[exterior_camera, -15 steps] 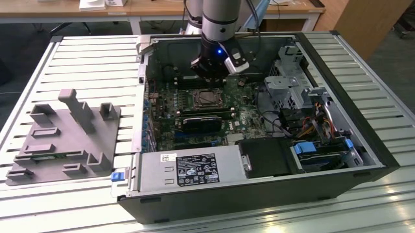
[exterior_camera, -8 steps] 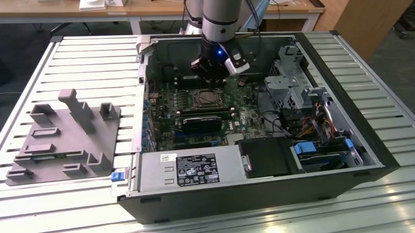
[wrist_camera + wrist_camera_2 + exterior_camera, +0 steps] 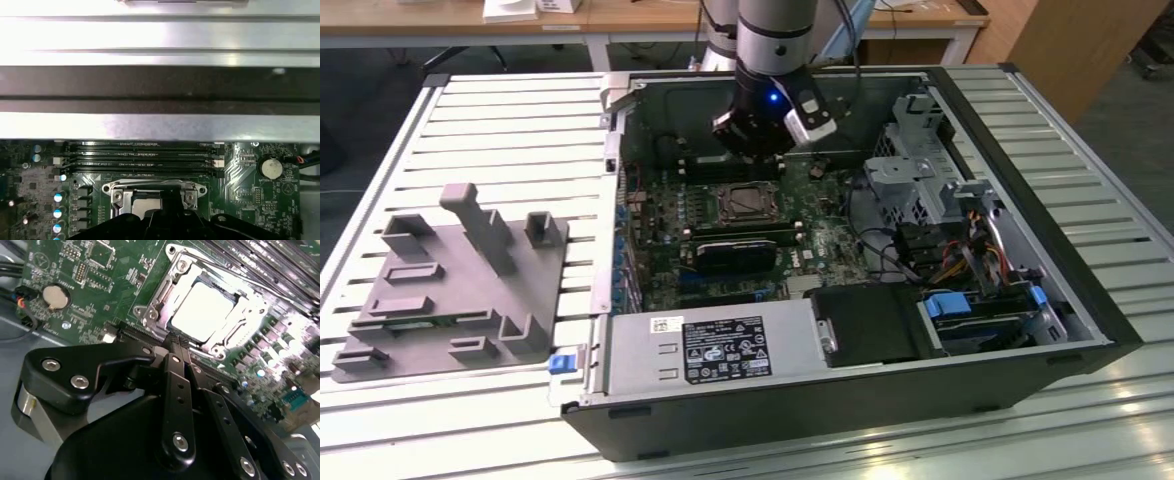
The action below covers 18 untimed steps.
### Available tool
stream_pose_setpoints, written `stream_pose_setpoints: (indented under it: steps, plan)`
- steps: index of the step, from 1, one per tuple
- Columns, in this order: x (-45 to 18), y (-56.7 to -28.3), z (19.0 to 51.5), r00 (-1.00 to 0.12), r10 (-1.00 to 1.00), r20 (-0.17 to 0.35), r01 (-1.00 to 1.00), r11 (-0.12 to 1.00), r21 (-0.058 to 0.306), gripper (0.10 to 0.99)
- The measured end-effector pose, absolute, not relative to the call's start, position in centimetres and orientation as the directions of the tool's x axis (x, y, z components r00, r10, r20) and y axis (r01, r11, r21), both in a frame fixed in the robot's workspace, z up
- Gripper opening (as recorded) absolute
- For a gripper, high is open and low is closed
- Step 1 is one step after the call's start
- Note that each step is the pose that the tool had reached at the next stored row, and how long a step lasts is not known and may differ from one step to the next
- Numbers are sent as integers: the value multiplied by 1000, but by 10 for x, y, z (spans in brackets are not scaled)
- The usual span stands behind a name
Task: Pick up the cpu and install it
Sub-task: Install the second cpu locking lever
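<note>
Motherboard (image 3: pixel 100 285) inside the open computer case (image 3: pixel 1067 330) on the surface carries the cpu (image 3: pixel 202 312) seated flat in its metal-framed socket (image 3: pixel 155 307), while the hand (image 3: pixel 176 347) hovers above, fingers drawn together, apparently holding nothing.

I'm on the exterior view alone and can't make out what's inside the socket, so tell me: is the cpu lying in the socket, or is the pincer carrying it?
Observer: In the second wrist view the cpu lies flat in the socket, silver top up.
Operator: So the pincer is empty?
Observer: Yes. The pincer is shut with nothing between its tips, close by the socket's edge.
Operator: Anything in the memory slots?
Observer: In the first wrist view the memory slots beside the socket look empty.
</note>
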State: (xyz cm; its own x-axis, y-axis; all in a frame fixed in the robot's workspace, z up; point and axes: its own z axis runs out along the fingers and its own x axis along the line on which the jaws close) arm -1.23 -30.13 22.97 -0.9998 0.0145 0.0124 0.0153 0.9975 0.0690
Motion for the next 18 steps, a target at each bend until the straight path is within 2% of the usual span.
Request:
stream_pose_setpoints:
  steps: [5, 18]
  plan:
    - [-12, -302, 247, -1000, 15, 13, 15, 998, 69, 106]
    - [-12, -334, 247, -1000, 14, 17, 16, 997, 76, 106]
